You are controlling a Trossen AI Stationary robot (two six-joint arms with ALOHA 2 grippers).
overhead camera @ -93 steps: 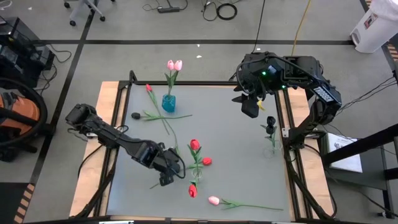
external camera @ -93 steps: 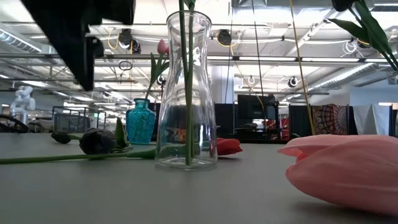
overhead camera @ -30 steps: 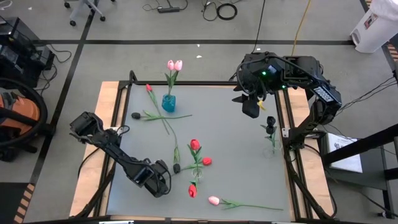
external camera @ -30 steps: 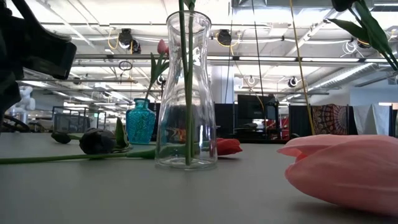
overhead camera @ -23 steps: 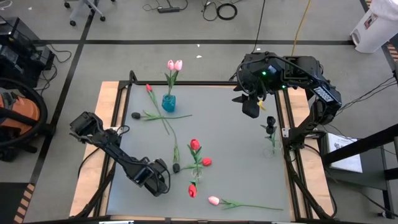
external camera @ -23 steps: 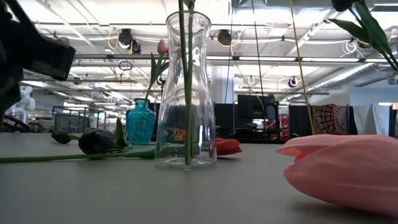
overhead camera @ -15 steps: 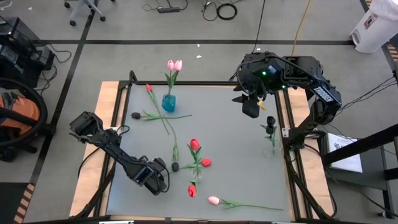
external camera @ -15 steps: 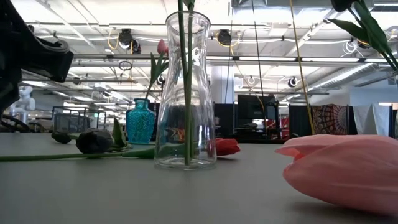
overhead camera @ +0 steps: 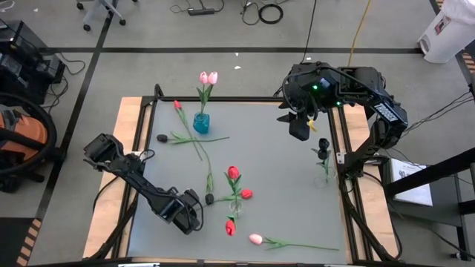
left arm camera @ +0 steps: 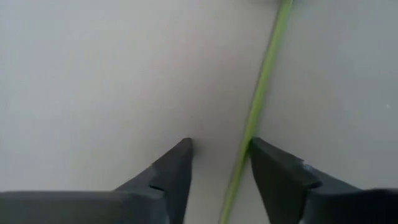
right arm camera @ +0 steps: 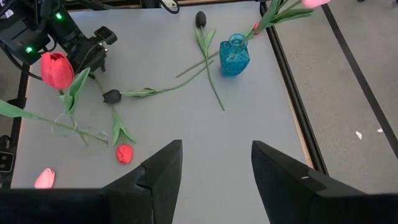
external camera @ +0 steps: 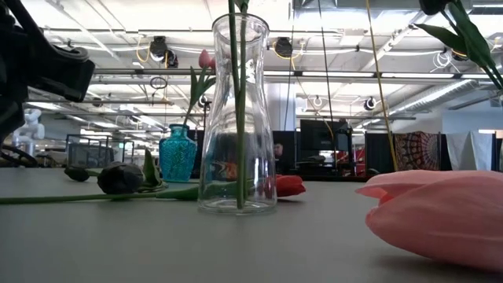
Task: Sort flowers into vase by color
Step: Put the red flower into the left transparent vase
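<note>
Left gripper: low over the table near its front left; I see its fingers apart, a green stem between them, flower head cut off. Right gripper: raised over the back right corner, fingers apart, empty. Black tulip lies beside the left gripper. Red tulip stands in the clear vase; pink pair in the blue vase. Two black tulips stand in another clear vase at the right; the other flowers lie scattered.
</note>
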